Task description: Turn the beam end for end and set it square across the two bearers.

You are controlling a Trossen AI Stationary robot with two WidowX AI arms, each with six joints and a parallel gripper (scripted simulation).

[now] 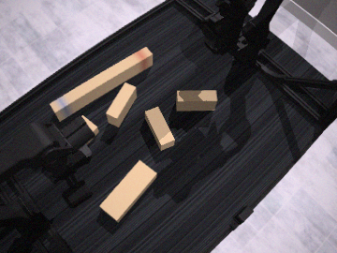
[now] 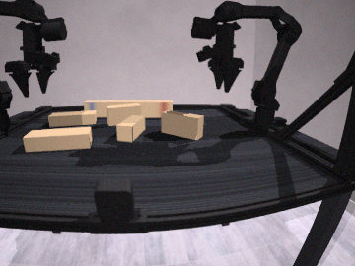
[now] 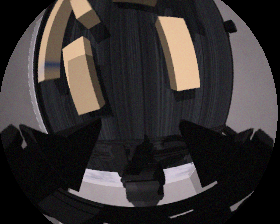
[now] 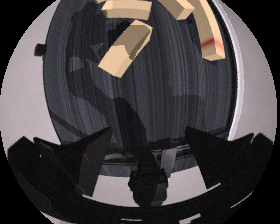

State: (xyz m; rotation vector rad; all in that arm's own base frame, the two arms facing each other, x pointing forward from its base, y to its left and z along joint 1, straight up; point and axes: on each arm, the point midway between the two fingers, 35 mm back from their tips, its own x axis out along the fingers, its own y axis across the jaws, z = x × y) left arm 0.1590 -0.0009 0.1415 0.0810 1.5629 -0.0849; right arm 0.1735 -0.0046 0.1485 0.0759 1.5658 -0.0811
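Note:
The long beam [image 1: 100, 83] [image 2: 150, 108] [image 3: 50, 50] [image 4: 206, 25] lies on the table along its back edge, blue band toward the left arm, red band toward the right arm. Several shorter plain blocks lie apart in front of it; which two are bearers I cannot tell: a block [image 1: 122, 105] [image 2: 123, 113], a middle block [image 1: 158, 126] [image 2: 125, 132], a block [image 1: 197, 105] [image 2: 182, 125], a wide block [image 1: 128, 190] [image 2: 56, 140] and a half-hidden block [image 2: 71, 119] [image 3: 86, 85]. My left gripper [image 2: 35, 94] [image 3: 141, 122] and right gripper [image 2: 223, 89] [image 4: 148, 128] are open, empty, above the table.
The dark table [image 1: 197, 171] [image 2: 148, 174] has a raised rim and a small dark bracket [image 1: 241, 217] [image 2: 114, 199] at the front edge. Frame bars [image 1: 300, 83] stand beside the right arm's base. The left arm covers part of the table in the top view.

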